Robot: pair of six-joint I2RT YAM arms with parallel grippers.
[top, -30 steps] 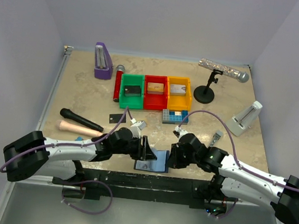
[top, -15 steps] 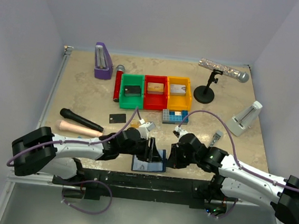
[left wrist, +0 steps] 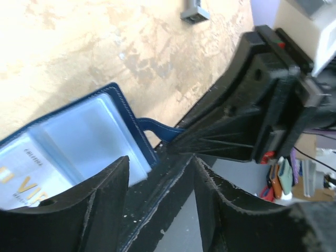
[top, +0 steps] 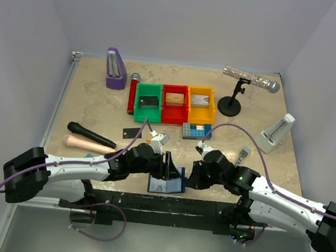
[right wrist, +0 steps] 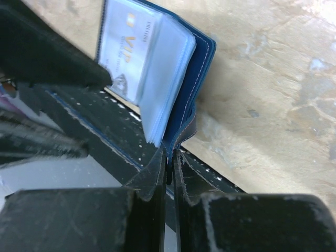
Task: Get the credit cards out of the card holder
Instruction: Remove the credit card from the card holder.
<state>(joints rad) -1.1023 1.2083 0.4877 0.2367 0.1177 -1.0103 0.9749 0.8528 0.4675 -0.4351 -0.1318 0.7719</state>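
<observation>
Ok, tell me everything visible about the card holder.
The card holder is a navy wallet with pale stitching, lying open at the near edge of the table. Its pale blue-grey, translucent pockets fan out; one shows a card lettered VIP. The right gripper is shut on its tab; the left gripper hovers open above it.

A beige, marble-patterned table (top: pixel 99 98) is boxed in by plain, pale lavender-grey walls (top: pixel 184 20) at its far, left and right edges. A black rail (top: pixel 166 204) runs along its near edge, with a dull grey surface (top: pixel 162 250) below. The light is soft and even.
</observation>
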